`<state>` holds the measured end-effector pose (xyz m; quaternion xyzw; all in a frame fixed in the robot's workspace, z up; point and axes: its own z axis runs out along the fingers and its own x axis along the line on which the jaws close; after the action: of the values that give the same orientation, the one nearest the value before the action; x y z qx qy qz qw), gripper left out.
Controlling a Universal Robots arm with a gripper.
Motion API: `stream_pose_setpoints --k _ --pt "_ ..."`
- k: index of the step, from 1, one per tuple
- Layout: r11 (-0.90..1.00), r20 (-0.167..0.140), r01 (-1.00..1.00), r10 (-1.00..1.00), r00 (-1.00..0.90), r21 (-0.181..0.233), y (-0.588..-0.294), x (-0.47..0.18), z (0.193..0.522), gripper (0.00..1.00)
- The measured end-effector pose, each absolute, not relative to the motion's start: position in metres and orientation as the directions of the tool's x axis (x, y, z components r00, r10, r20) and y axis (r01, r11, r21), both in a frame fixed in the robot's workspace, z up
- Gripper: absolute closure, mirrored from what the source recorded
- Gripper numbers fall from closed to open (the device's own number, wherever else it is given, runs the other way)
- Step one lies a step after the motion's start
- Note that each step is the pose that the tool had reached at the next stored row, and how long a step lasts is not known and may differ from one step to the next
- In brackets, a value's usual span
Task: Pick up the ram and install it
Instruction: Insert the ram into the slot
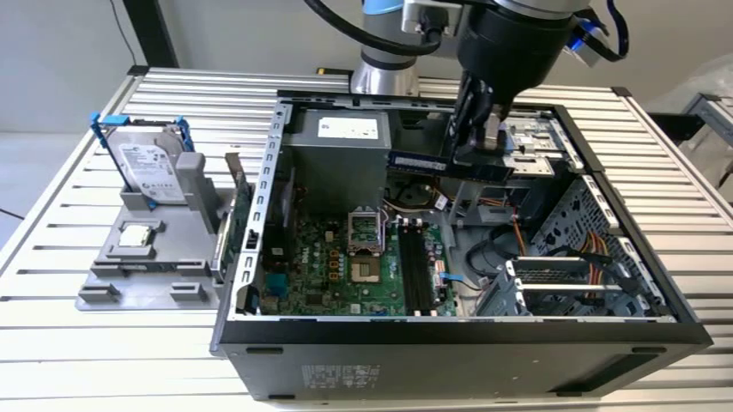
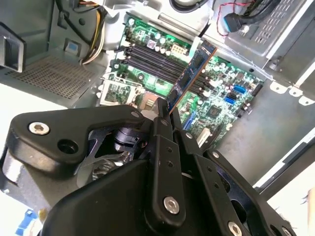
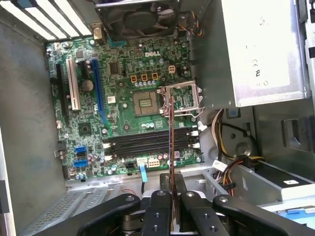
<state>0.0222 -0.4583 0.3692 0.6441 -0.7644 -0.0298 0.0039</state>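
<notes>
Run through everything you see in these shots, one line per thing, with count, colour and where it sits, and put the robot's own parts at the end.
ram: one, dark, held above the open case, not yet in a slot
computer case: one, black, open, on the table
motherboard: one, green, inside the case
power supply: one, grey, inside the case
hard drive: one, silver in a blue frame, upright in the holder
holder: one, grey, beside the case, at the exterior view's left
table: one, silver, slatted
arm: one, black and grey, above the case
gripper: one, black, closed on the ram
</notes>
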Motion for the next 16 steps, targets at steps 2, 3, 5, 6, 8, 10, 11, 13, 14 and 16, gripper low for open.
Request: stream_pose_setpoints --k 2,3,5,6,8,10,11,13,14,16 --pt "0.188 -0.032 -0.981 -0.981 -0.189 0.051 -0.4584 0.0222 0.3692 1.0" --pt "0.197 -0.032 -0.979 -0.98 -0.198 0.051 -0.4583 0.0222 0.3692 1.0" --pt "0.215 -0.033 -0.975 -0.976 -0.217 0.051 -0.4583 0.0222 0.3691 1.0" --pt "0.225 -0.032 -0.973 -0.973 -0.227 0.051 -0.4584 0.0223 0.3692 1.0" --pt "0.243 -0.032 -0.969 -0.969 -0.245 0.051 -0.4583 0.0222 0.3692 1.0" --pt "0.262 -0.033 -0.964 -0.964 -0.264 0.051 -0.4583 0.0223 0.3691 1.0" --pt "0.273 -0.032 -0.961 -0.961 -0.275 0.051 -0.4584 0.0222 0.3692 1.0" --pt "0.296 -0.032 -0.954 -0.954 -0.297 0.051 -0.4584 0.0222 0.3692 1.0" --pt "0.307 -0.032 -0.95 -0.951 -0.308 0.051 -0.4584 0.0222 0.3692 1.0" --pt "0.327 -0.032 -0.944 -0.944 -0.329 0.051 -0.4584 0.0222 0.3692 1.0"
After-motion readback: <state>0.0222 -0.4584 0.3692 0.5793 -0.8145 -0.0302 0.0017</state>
